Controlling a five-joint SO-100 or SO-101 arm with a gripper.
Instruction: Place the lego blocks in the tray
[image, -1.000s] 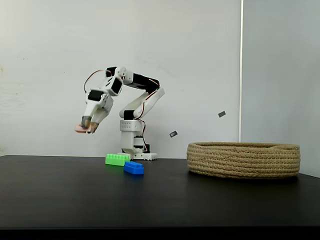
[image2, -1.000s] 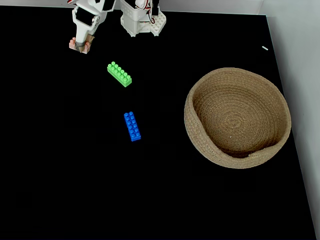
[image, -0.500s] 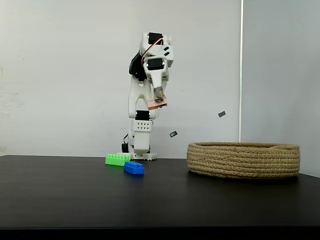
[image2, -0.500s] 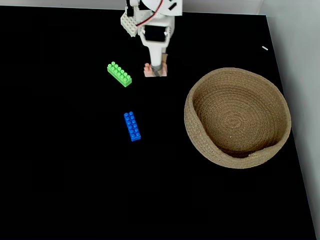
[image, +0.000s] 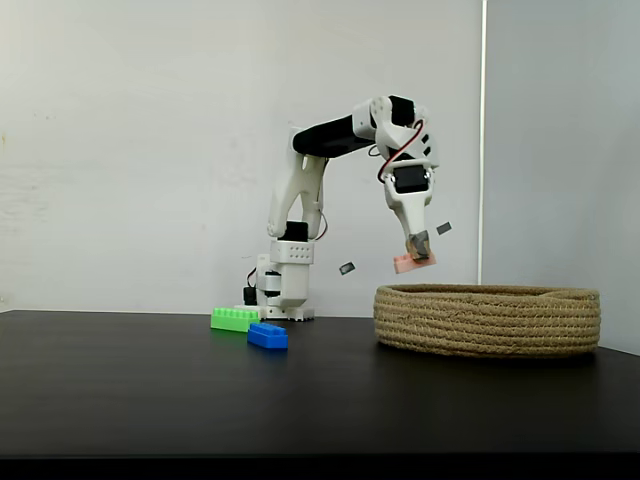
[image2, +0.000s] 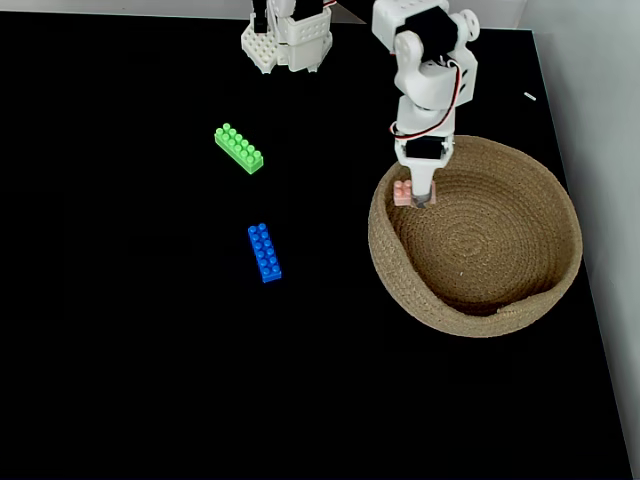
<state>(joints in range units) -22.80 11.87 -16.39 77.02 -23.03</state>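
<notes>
Your white arm reaches out from its base at the far edge of the black table (image2: 120, 350), elbow high, forearm pointing steeply down. Its gripper (image: 415, 256) is closed on the pale pink studded brick (image: 408, 264), held in the air just above the left rim of the wide coiled tan rope basket (image: 488, 320); from above, the brick (image2: 403, 193) sits over the basket's far-left rim (image2: 520, 300). The bright green studded brick (image2: 239, 148) and the blue studded brick (image2: 264, 252) lie on the table, well left of the basket.
</notes>
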